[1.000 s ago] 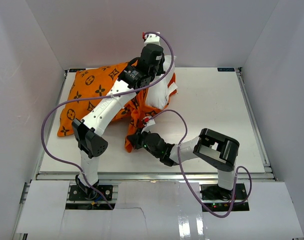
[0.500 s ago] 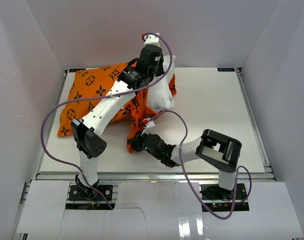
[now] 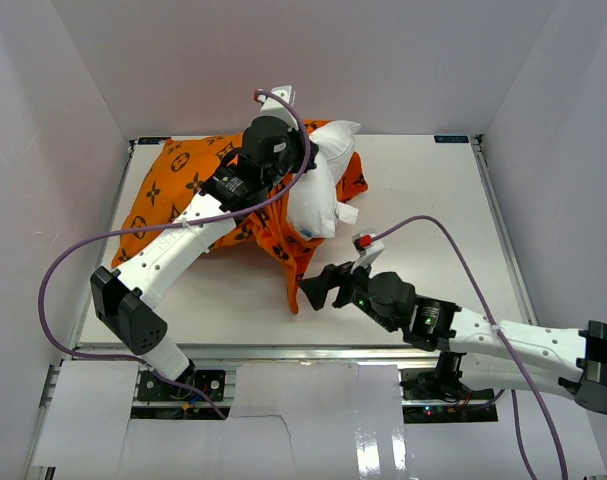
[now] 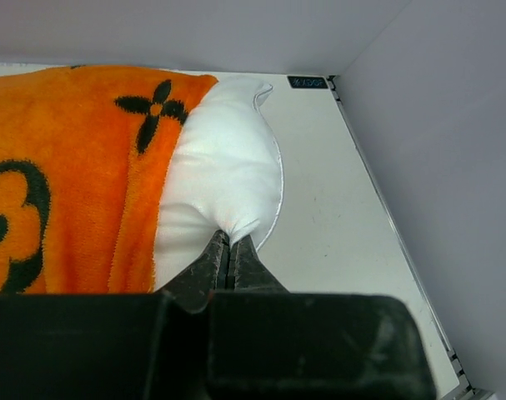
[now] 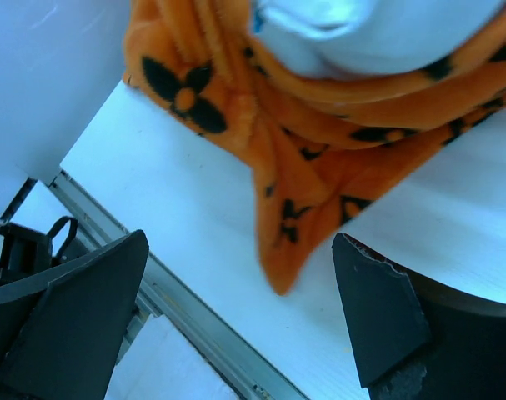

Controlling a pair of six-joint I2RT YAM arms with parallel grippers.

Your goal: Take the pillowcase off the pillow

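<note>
At the back left of the counter (image 3: 423, 190) you have the pillowcase (image 3: 183, 190), bright orange plush with black flower and monogram marks, bunched around most of the pillow (image 3: 318, 190). The pillow's white end bulges out of the cover's right-hand opening, with one corner pointing toward the back wall. A small tag (image 3: 348, 212) sticks out at its right edge. One pointed corner of the pillowcase trails forward and hangs down above the counter near the middle.

Your left pincer (image 4: 229, 254) is pressed together on the pillow. In the left wrist view its tips pinch a pucker of white fabric at the seam, just beside the orange edge. The left arm reaches across the cover from the near left to get there.

Your right pincer (image 3: 330, 287) is spread wide and sits well above the counter, facing that trailing orange corner. In the right wrist view the corner's tip lies between the two fingers (image 5: 86, 317), and neither finger touches it. The right arm stretches in from the near right, with its purple cable (image 3: 453, 250) looping above it.
</note>
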